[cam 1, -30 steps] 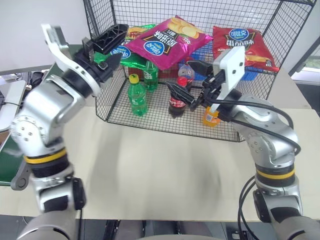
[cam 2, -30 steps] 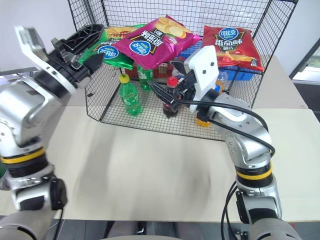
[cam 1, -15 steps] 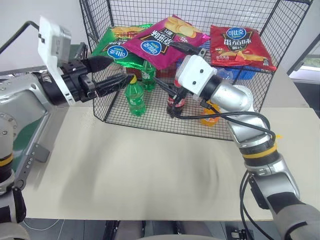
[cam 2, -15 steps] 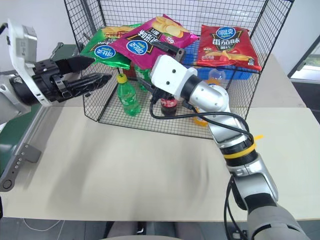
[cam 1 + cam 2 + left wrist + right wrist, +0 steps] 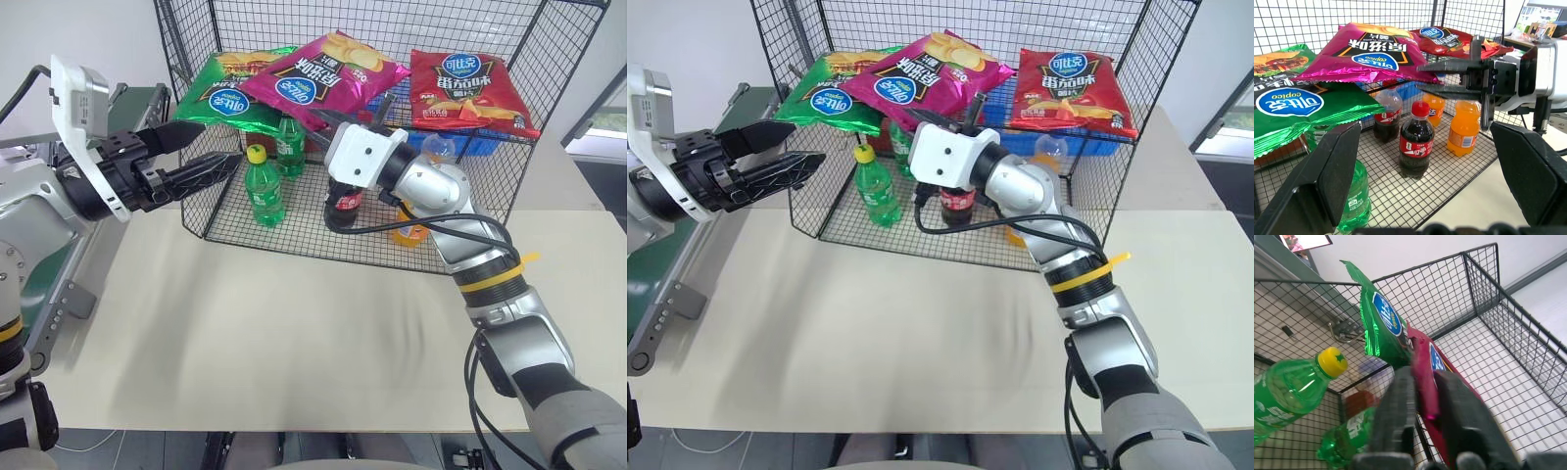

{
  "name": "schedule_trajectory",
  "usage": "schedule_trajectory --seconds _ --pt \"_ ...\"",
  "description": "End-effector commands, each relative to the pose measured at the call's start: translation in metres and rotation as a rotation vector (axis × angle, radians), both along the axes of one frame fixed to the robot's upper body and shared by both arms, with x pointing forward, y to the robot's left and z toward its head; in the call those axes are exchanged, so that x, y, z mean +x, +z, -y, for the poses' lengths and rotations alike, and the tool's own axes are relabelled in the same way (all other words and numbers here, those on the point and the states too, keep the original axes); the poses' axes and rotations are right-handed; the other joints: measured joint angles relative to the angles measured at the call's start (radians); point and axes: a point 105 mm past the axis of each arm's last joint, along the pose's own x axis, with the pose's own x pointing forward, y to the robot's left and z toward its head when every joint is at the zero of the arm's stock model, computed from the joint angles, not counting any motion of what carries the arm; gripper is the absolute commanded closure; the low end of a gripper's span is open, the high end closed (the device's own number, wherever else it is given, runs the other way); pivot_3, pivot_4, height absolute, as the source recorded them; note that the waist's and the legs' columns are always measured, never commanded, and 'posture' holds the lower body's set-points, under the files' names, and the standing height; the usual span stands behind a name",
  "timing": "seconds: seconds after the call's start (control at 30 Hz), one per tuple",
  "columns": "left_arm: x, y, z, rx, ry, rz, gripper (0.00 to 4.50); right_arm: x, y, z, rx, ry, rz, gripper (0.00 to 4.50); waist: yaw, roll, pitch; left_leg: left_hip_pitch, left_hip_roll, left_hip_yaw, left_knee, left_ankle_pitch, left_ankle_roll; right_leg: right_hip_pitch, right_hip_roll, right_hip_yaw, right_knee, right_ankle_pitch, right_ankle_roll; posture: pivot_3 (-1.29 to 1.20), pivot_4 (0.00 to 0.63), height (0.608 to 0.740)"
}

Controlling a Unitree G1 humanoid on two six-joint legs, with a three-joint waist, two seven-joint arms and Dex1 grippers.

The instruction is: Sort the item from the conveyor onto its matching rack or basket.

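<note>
Left gripper (image 5: 211,155) points sideways to right, level, jaws wide apart, nothing in them. Right arm stretched forward — right gripper (image 5: 1422,404) jaws squeezed together on thin edge.

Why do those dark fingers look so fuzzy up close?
Right wrist view: the robot's own black fingers sit too close to the lens, so they blur, as does the magenta-pink foil chip bag between them; the black wire-mesh rack behind stays sharp.

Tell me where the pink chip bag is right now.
In the head views the pink chip bag lies high in the black wire rack, overlapping the green chip bag on its left, red chip bag to its right; right gripper pinches its edge.
</note>
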Motion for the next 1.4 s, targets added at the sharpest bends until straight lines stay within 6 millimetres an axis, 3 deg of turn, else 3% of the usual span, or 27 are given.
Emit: schedule_trajectory --seconds 0.03,0.4,0.63,0.83,1.4 --pt "-0.006 0.009 -0.001 -0.002 -0.001 0.045 0.00 -0.006 0.024 0.009 0.028 0.001 0.094 4.49 -0.001 0.000 0.000 0.000 0.000 0.000 0.000 0.000 0.000 0.000 0.000 0.000 0.000 0.000 0.000 0.00 0.150 0.740" --pt "-0.001 0.004 0.002 0.000 -0.017 0.038 0.00 -0.008 0.024 0.049 0.001 -0.071 0.093 4.49 0.001 0.000 0.000 0.000 0.000 0.000 0.000 0.000 0.000 0.000 0.000 0.000 0.001 0.000 0.000 0.00 0.150 0.740" --pt "0.003 0.002 0.007 0.002 -0.048 0.031 0.00 -0.026 0.022 0.039 -0.063 0.126 0.128 4.49 -0.009 0.000 0.000 0.000 0.001 0.000 0.000 0.000 0.000 0.000 0.001 0.000 0.001 0.000 0.000 0.00 0.150 0.740" --pt "0.005 0.002 0.009 0.007 -0.056 0.034 0.00 -0.020 0.023 0.042 -0.110 0.238 0.128 4.49 -0.019 0.000 0.000 0.001 0.000 0.000 0.001 0.000 0.000 0.001 0.001 0.000 0.001 0.000 0.000 0.00 0.150 0.740" --pt "0.001 -0.001 0.013 0.000 -0.047 0.039 0.00 0.005 0.029 0.053 -0.220 0.232 0.170 4.49 -0.021 0.000 0.000 0.002 0.001 0.000 0.001 0.000 0.000 0.001 -0.002 0.000 0.003 0.000 -0.001 0.00 0.150 0.740"
